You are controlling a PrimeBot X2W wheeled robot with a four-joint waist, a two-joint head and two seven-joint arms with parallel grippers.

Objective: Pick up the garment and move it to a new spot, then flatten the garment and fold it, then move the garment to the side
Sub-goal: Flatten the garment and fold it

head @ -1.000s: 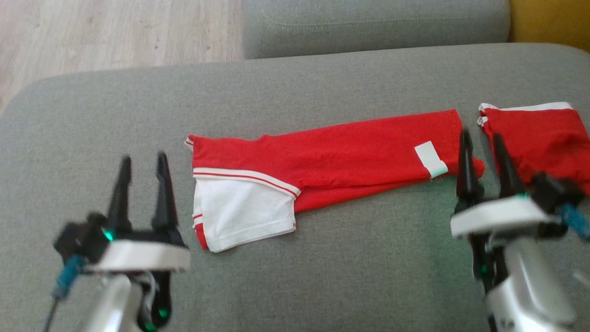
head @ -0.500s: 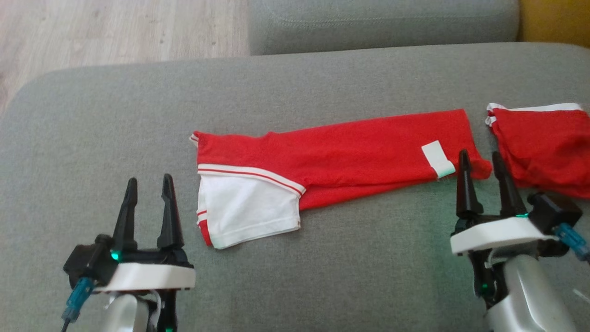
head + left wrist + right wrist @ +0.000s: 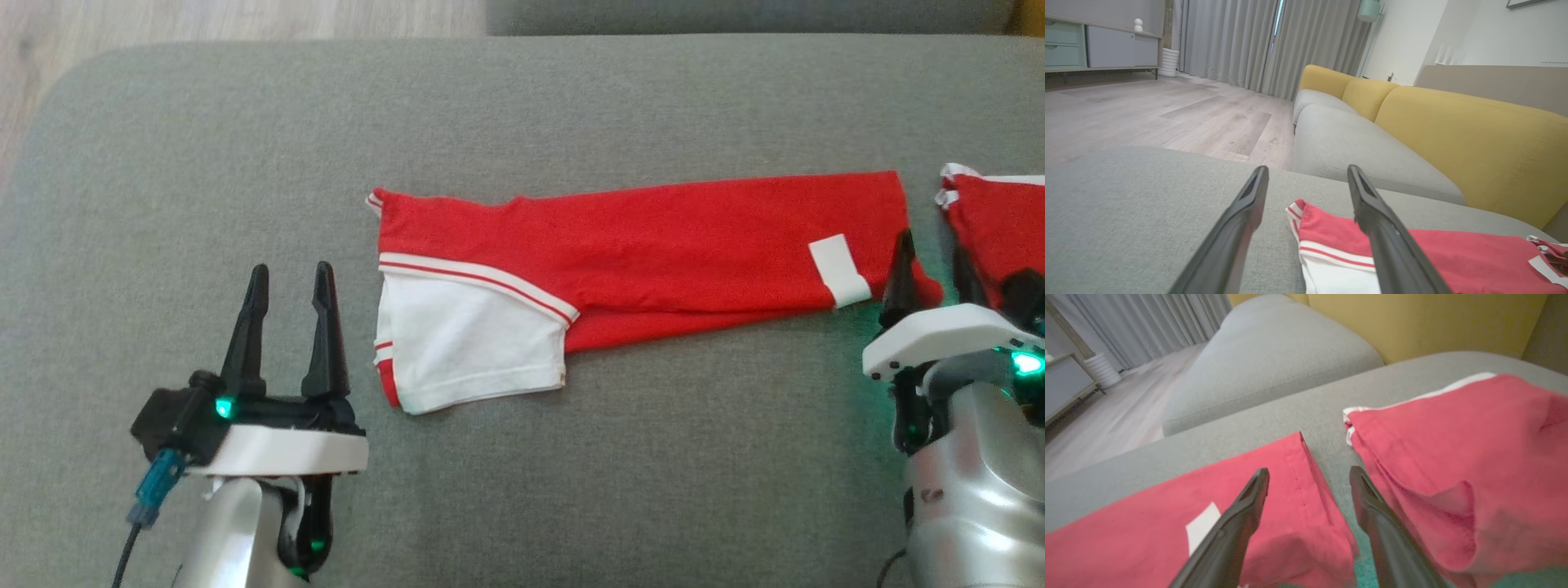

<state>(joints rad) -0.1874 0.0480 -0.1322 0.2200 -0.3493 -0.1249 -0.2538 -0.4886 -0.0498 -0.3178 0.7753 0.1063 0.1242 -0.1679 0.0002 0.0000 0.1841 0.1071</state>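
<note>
Looking down through the head camera, I see the whole picture has slid: the camera has dipped, so the wooden floor (image 3: 163,20) has shrunk to a strip at the top left. That is the camera moving, not the cloth.

On the grey seat cushion (image 3: 571,98) the red garment (image 3: 694,237) lies across the middle in the same long folded strip, its outline unchanged and its white sleeve (image 3: 465,343) at the left end. A second red garment (image 3: 1000,220) sits just beside its right end, apart from it.

Against the strip, both arms have come down a little. My left gripper (image 3: 291,268) stands wide open and empty just left of the sleeve. My right gripper (image 3: 932,245), equally wide and holding nothing, straddles the strip's near right corner by the white label (image 3: 837,269).

I judge the lengthwise fold done and released; another fold needs a fresh grip.
</note>
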